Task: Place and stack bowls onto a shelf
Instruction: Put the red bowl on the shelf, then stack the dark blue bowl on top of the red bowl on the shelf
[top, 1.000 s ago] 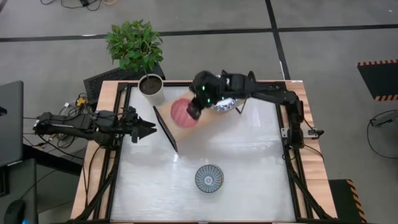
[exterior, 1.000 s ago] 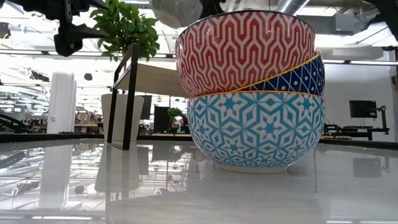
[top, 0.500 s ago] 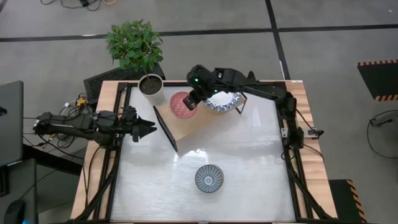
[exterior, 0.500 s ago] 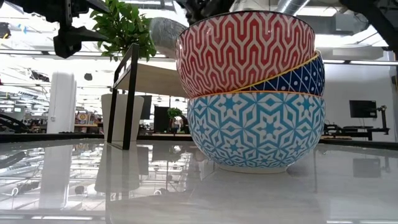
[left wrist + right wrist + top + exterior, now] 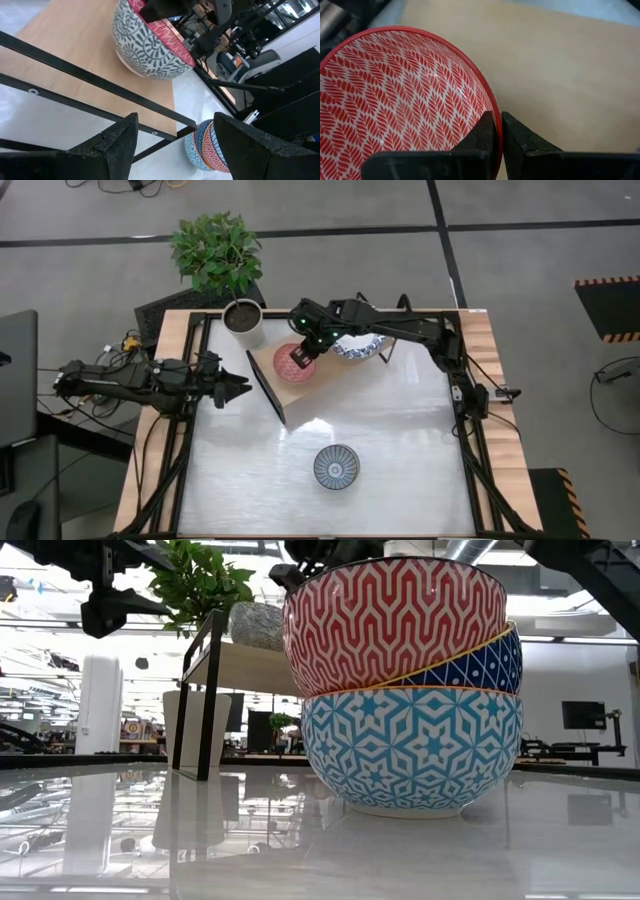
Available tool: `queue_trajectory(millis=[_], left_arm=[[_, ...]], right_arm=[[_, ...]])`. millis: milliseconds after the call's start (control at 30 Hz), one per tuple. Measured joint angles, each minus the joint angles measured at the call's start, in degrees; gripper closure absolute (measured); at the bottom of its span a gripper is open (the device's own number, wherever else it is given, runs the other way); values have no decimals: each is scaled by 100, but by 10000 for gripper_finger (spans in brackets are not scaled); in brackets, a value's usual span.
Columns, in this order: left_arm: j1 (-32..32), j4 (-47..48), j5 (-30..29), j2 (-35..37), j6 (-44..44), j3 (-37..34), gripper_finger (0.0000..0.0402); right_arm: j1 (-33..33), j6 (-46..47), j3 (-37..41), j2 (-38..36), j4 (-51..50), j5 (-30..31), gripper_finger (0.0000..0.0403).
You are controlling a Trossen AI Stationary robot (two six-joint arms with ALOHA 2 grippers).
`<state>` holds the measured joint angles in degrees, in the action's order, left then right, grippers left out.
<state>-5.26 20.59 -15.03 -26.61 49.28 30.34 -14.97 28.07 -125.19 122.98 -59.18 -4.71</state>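
The right tool (image 5: 303,356) has carried the red-patterned, grey-sided bowl (image 5: 292,362) toward the wooden shelf's (image 5: 325,380) left edge. It has come lower, close over the plank.

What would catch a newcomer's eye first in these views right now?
First, the red leaf-patterned bowl with a grey swirl outside, pinched at its rim by the right tool and sitting on the light wooden shelf top at the table's far side. Then the stack of three patterned bowls, looming close to the low camera. The left tool waits open at the table's left edge.
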Motion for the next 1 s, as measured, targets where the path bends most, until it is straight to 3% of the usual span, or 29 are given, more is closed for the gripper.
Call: queue_trajectory(millis=[100,333,467,600,767,1000], left_arm=[[0,9,0,0,-12,1,155],[0,10,-37,-1,-71,0,155],[0,29,-37,0,-75,1,155],[0,63,-39,0,-134,1,155],[0,54,-37,0,-157,1,155],[0,55,84,0,-203,0,155]], right_arm=[[-6,-50,-2,0,-55,3,350],[-29,-39,-10,-2,-21,13,235],[-60,40,-161,7,-67,17,201],[-63,-57,-956,1,-259,21,198],[134,-19,-752,-642,-313,1,213],[1365,46,-761,-1117,-1964,849,228]])
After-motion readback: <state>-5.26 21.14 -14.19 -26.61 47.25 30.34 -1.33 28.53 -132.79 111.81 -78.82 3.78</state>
